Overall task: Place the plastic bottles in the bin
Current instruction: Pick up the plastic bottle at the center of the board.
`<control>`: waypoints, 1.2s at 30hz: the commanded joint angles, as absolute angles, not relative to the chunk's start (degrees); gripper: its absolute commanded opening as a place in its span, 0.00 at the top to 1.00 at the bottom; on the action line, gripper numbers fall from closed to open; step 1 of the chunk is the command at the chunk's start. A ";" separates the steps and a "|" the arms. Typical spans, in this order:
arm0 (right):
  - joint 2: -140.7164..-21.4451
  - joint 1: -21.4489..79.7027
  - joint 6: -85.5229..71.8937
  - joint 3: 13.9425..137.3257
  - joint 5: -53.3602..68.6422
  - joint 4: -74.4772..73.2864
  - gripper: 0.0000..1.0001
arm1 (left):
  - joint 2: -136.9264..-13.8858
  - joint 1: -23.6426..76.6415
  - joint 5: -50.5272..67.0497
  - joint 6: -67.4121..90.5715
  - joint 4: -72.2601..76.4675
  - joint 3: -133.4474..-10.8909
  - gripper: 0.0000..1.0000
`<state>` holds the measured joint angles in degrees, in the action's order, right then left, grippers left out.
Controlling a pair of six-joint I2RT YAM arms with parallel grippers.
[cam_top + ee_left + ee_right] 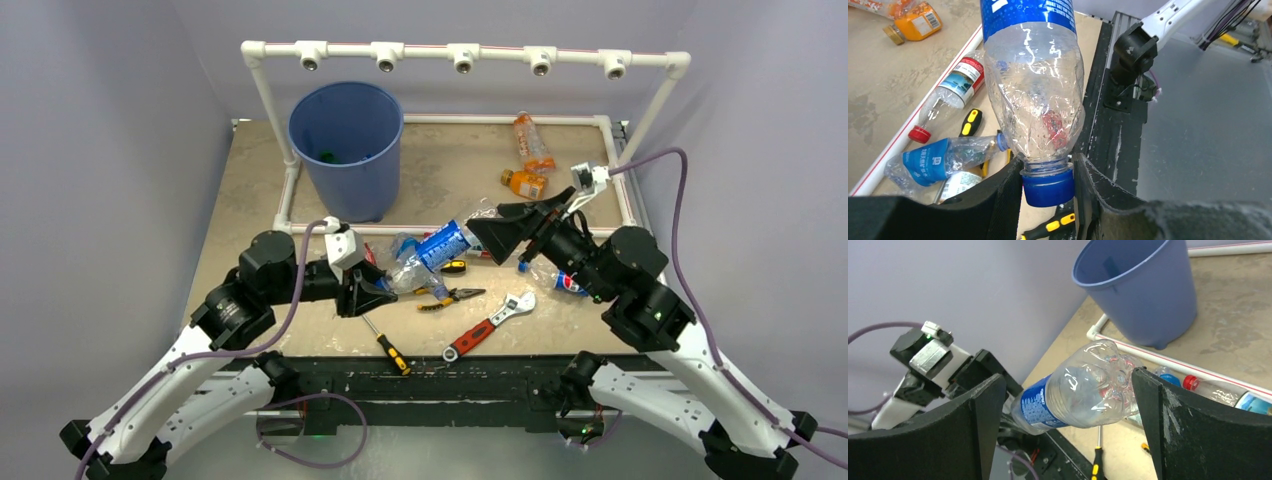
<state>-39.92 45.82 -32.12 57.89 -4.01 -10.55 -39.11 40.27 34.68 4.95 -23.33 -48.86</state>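
Early days: got the left tool (1048, 172) pinching a blue-label bottle (1033, 90) by its cap (1047, 189), held above the counter (450, 160), right tool (1068, 376) gaping wide around its base. Nowhere near the bin (340, 175) yet; plenty more bottles (533, 140) lying around.

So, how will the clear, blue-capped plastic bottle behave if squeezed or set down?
The clear crumpled plastic bottle with blue label looks empty, so probably light. Its dented walls suggest it gives under a squeeze. Being round, it may roll once laid flat.

Clear blue-labelled bottle (1033, 100) aloft, cap in left pincer (1048, 170); other bottles (525, 183) flat near upright blue bin (340, 175).
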 commanded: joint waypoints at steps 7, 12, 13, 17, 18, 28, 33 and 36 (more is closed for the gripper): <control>-41.90 45.97 -36.08 66.17 2.99 -19.50 0.01 | -34.33 40.37 37.01 -5.14 -15.40 -43.05 1.00; -38.70 45.97 -35.55 68.03 -2.34 -25.03 0.01 | -33.30 40.41 36.39 -6.31 -11.79 -41.68 1.00; -38.39 45.97 -35.63 68.30 -2.36 -25.56 0.01 | -33.58 40.29 36.34 -6.75 -11.83 -41.74 1.00; -38.52 45.97 -35.86 68.41 -1.57 -26.89 0.01 | -34.91 40.35 37.29 -9.95 -13.09 -42.27 1.00; -38.81 45.97 -35.86 68.38 -1.05 -26.89 0.01 | -34.97 40.39 37.84 -10.78 -13.25 -42.21 1.00; -43.19 45.97 -36.30 67.64 3.34 -25.02 0.01 | -35.00 40.33 39.01 -14.65 -12.52 -42.04 1.00; -44.64 45.95 -36.80 66.86 3.97 -23.94 0.01 | -33.61 40.31 38.25 -16.17 -11.96 -41.56 1.00; -45.68 45.88 -37.12 66.51 5.83 -22.82 0.02 | -33.29 40.35 37.65 -16.88 -11.97 -41.65 1.00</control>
<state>-44.82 45.80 -36.32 66.94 2.98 -25.61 -34.15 40.27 37.26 -14.26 -14.94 -41.56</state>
